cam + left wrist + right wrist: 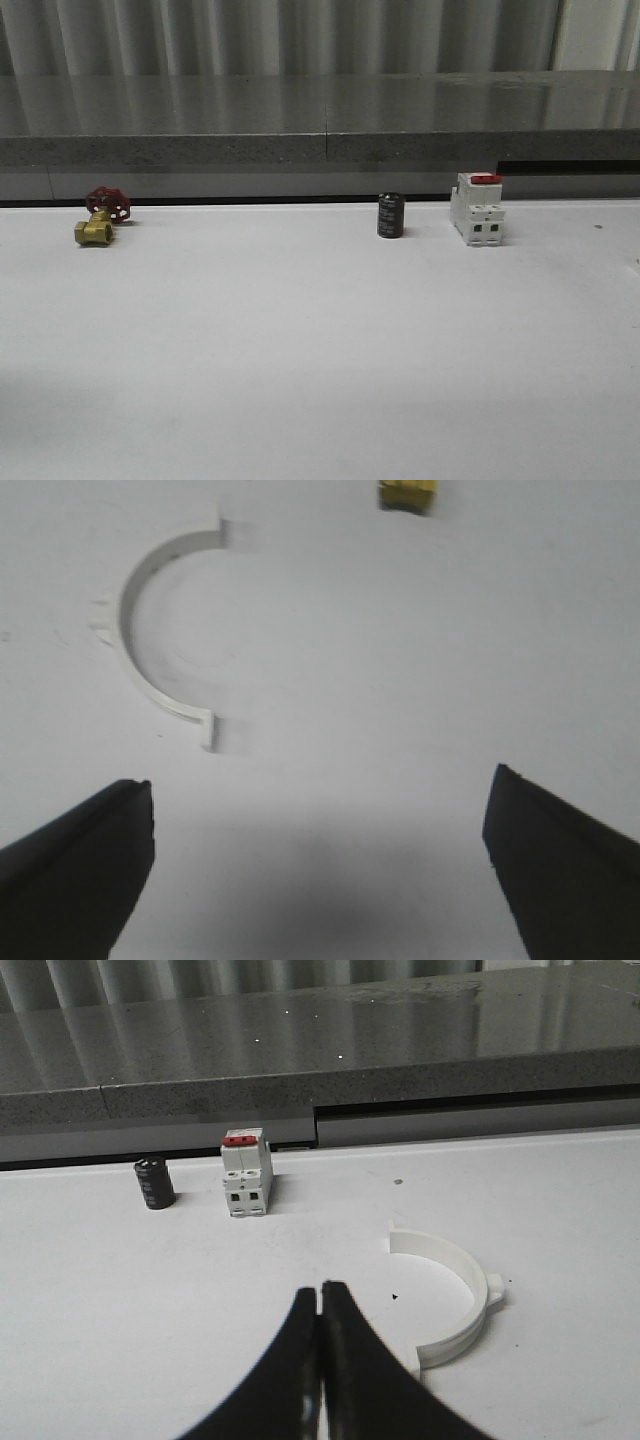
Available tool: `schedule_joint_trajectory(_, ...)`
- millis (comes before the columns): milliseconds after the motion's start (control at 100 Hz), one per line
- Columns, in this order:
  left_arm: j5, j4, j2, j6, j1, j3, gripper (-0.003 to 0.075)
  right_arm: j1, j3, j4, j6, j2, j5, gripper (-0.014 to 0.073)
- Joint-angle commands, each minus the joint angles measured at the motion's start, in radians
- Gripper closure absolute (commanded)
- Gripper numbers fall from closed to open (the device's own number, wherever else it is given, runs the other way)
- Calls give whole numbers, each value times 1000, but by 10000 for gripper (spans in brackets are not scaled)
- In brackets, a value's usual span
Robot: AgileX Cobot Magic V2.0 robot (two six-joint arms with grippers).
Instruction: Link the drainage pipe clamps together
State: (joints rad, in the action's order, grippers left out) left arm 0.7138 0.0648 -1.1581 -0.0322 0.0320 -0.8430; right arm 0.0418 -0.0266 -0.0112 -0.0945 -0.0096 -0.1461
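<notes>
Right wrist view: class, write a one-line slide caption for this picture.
Shut right claw above the white table, beside one pipe clamp half; breaker and black capacitor stand beyond.

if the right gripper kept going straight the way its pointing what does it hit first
Probably bare table. The shut right gripper points between the breaker and the clamp half; depth is unclear, but neither looks in line.
</notes>
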Motion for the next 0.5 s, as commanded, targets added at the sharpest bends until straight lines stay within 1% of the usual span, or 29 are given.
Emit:
schedule_joint_trajectory(0, -37, 47, -66, 76, 84, -96, 70, -6, 16, 2, 10, -15, 81, 662)
schedule_joint_trajectory(110, 5, 159, -193, 237, 174, -181, 70, -6, 16, 2, 10, -15, 81, 662)
schedule_joint_trajectory(170, 13, 186, -267, 309, 204, -220, 70, -6, 16, 2, 10, -15, 81, 662)
schedule_joint_trajectory(310, 13, 182, -423, 370, 240, -309, 70, -6, 16, 2, 10, -15, 81, 662)
schedule_joint_trajectory(490, -10, 178, -575, 377, 262, -403, 70, -6, 16, 2, 10, -15, 81, 662)
